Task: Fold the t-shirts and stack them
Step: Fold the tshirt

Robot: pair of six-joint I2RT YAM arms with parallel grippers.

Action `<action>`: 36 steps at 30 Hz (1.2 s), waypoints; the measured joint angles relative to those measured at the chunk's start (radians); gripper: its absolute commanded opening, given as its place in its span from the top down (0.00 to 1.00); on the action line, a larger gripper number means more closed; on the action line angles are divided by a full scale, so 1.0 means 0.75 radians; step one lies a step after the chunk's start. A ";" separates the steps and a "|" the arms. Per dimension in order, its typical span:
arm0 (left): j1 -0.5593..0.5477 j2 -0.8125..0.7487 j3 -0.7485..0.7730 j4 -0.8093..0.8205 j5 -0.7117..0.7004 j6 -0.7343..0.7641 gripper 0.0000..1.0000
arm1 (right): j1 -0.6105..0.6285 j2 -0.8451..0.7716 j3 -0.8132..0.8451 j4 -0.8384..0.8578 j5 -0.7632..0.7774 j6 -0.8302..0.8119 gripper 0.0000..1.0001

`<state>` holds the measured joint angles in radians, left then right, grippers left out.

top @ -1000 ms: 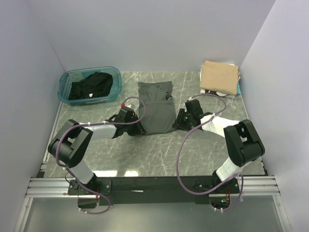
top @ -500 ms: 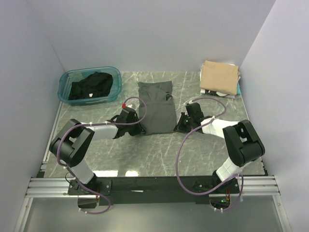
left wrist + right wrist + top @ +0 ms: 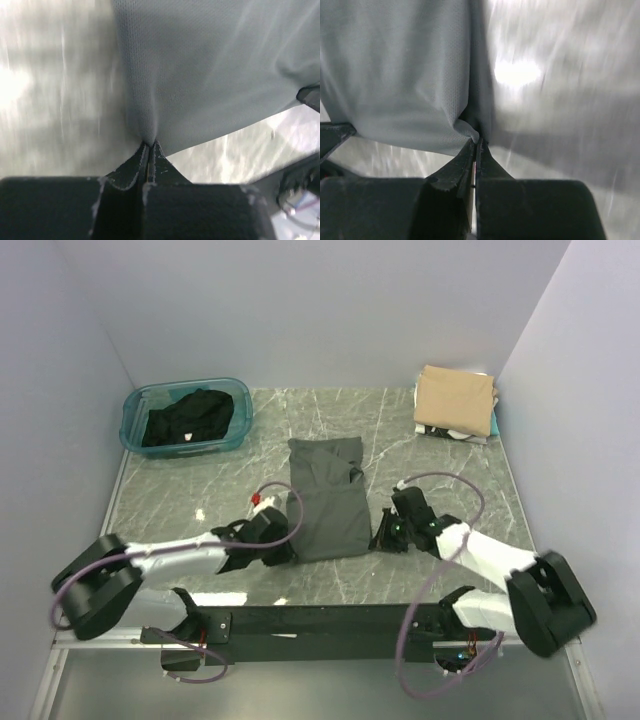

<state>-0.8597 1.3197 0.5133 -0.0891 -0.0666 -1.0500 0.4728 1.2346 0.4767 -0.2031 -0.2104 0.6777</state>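
Corners of one charcoal-grey t-shirt pinched in left gripper and right gripper; one black t-shirt, one tan t-shirt.

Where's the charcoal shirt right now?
In the top view the charcoal t-shirt lies centred on the table, its near corners pinched by the left gripper and right gripper.

A translucent teal tub sits at the far left corner of the grey marbled table.
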 measured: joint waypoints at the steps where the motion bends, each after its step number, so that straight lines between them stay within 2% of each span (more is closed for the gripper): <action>1: -0.042 -0.057 -0.017 -0.048 -0.018 -0.037 0.99 | 0.016 -0.068 -0.018 -0.052 0.009 0.014 1.00; 5: -0.213 -0.271 -0.042 -0.215 -0.085 -0.170 0.99 | 0.113 -0.418 -0.039 -0.284 0.044 0.082 1.00; 8: -0.326 -0.394 -0.034 -0.304 -0.116 -0.251 0.99 | 0.124 -0.601 -0.022 -0.453 0.050 0.126 1.00; 14: -0.412 -0.489 0.108 -0.478 -0.181 -0.312 0.99 | 0.130 -0.769 0.104 -0.721 0.058 0.155 1.00; 22: -0.405 -0.493 0.317 -0.577 -0.408 -0.283 0.99 | 0.124 -0.636 0.402 -0.751 0.220 0.069 1.00; 25: -0.337 -0.470 0.371 -0.558 -0.449 -0.227 0.99 | 0.086 -0.544 0.483 -0.712 0.235 0.025 1.00; 30: -0.112 -0.389 0.418 -0.450 -0.364 -0.091 0.99 | -0.032 -0.388 0.594 -0.639 0.184 -0.038 1.00; 36: 0.054 -0.309 0.441 -0.340 -0.244 0.047 0.99 | -0.100 -0.259 0.650 -0.525 0.095 -0.071 1.00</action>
<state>-0.8188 1.0878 0.8444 -0.3439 -0.2497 -1.0145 0.3977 1.0405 0.9642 -0.5968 -0.1390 0.6247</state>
